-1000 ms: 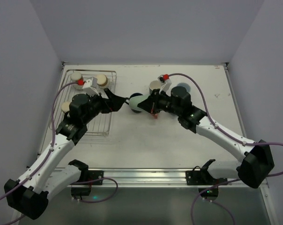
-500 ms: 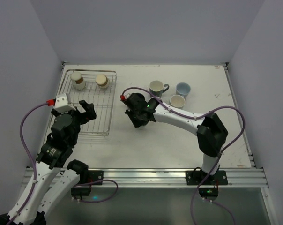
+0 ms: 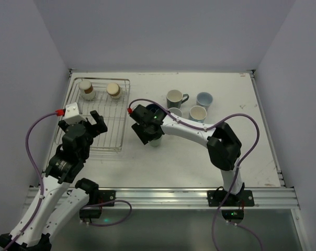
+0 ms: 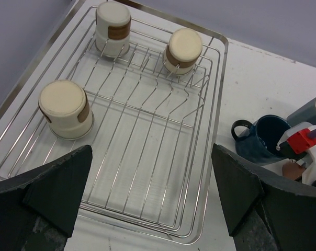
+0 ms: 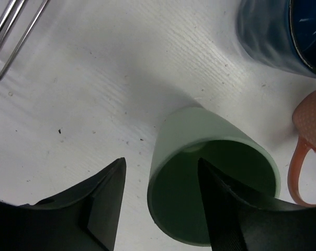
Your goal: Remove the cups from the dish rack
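The dish rack [image 4: 215,99] [image 3: 103,141] holds three upturned beige-and-brown cups [image 4: 66,109] [image 4: 113,29] [image 4: 183,49]. My left gripper [image 4: 153,204] [image 3: 92,125] hovers open over the rack's bare near end. A mint green cup [image 5: 210,178] [image 3: 156,141] stands upright on the table just right of the rack. My right gripper [image 5: 160,162] [image 3: 147,130] is open astride its rim, one finger inside, one outside, both off the wall. A navy mug [image 4: 262,138] [image 5: 278,36] and a salmon-pink mug [image 5: 309,146] stand beside it.
Behind the right arm stand a grey-green mug [image 3: 175,98], a light blue cup [image 3: 203,99] and a beige cup [image 3: 198,113]. The rack's corner [image 5: 11,31] lies close to the mint cup. The white table [image 3: 189,157] has walls on three sides.
The left arm has moved left from the rack's right edge to the rack's near end. The right gripper has opened, letting go of the mint green cup, which now stands on the table.
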